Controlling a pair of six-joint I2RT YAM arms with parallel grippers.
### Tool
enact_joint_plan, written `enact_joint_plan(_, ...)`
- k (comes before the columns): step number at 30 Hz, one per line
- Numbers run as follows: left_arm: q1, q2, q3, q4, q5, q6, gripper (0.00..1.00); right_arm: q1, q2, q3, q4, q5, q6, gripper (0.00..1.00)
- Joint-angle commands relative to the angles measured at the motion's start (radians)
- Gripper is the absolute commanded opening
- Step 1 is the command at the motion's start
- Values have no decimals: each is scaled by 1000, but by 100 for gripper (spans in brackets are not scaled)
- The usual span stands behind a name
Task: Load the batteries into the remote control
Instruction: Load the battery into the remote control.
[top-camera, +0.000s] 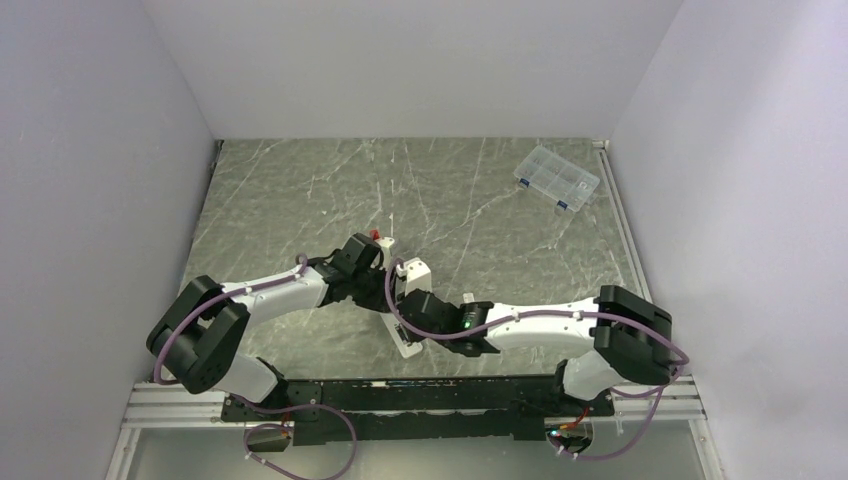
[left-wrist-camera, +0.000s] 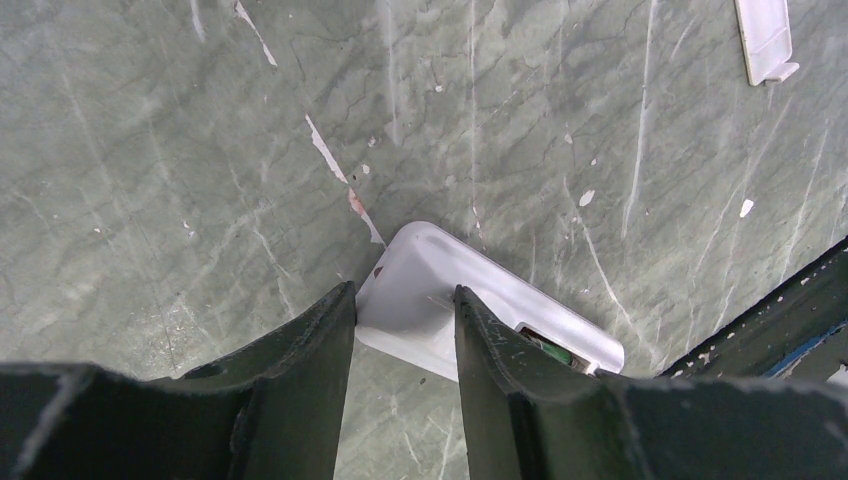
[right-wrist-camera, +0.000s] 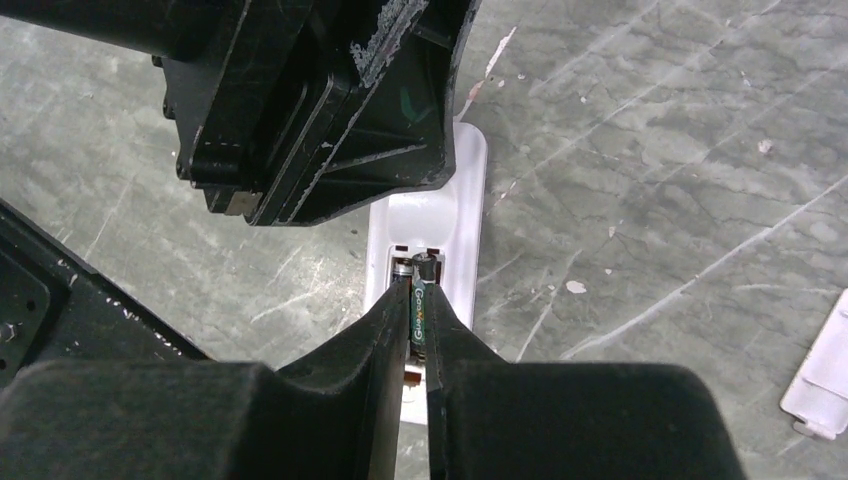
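The white remote control (left-wrist-camera: 430, 280) lies on the marble table with its battery bay open. It also shows in the top view (top-camera: 407, 345). My left gripper (left-wrist-camera: 403, 292) is shut on one end of it, a finger on each side. My right gripper (right-wrist-camera: 419, 285) is nearly shut and empty, above a dark green battery (right-wrist-camera: 419, 312) that lies lengthwise in the open bay of the remote (right-wrist-camera: 470, 190). The metal end of a second battery (right-wrist-camera: 401, 268) shows in the bay beside it. This battery shows green in the left wrist view (left-wrist-camera: 548, 348). The two grippers (top-camera: 368, 262) (top-camera: 412, 305) are close together.
A small white cover piece (right-wrist-camera: 820, 385) lies loose on the table right of the remote, also in the left wrist view (left-wrist-camera: 765, 40). A clear compartmented box (top-camera: 556, 178) sits at the far right. The black base rail (left-wrist-camera: 780, 310) runs near the remote.
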Motion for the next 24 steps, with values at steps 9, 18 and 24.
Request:
enact_joint_plan(9,-9,1,-8,-13,-14,24,43,-26,68,51,116,-29,-22,9)
enact_joint_plan(18,-12,11,-4,-16,-9,26,42,-39,97,55,124,-24,-33,7)
enact_joint_plan(24,-14,15,-1,-24,-7,26,41,-50,119,48,138,-37,-28,7)
